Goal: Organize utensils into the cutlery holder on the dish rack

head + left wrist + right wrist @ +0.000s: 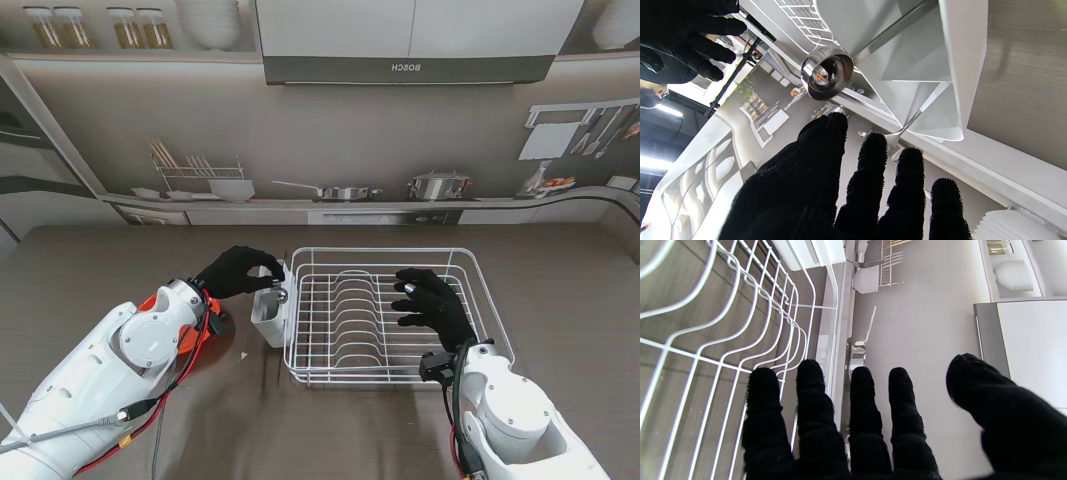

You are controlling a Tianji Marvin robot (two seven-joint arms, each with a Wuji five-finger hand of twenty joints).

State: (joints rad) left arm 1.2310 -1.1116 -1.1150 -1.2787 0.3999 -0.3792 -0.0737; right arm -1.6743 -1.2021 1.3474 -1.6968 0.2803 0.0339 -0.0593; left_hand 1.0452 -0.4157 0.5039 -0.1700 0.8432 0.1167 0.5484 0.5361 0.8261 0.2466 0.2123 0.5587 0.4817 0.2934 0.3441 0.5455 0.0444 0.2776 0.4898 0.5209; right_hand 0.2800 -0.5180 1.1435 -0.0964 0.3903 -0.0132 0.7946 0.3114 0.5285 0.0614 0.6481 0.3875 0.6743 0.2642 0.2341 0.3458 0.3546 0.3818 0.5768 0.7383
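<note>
Both our hands at the dish rack, utensils in the holder

Nearest us, bare surface [330, 430] lies between our arms; our right hand [432, 305] hovers over the dish rack [480, 300] with fingers spread, holding nothing; our left hand [237, 271] curls over the cutlery holder [268, 318] hung on the rack's left edge, fingers apart in the wrist view; a steel ladle [826, 73] and another utensil [907, 128] stand inside; open surface beyond

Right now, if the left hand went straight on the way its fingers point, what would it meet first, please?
Probably the metal ladle standing in the white cutlery holder: the left hand has its fingertips just short of it. Depth is uncertain.
</note>
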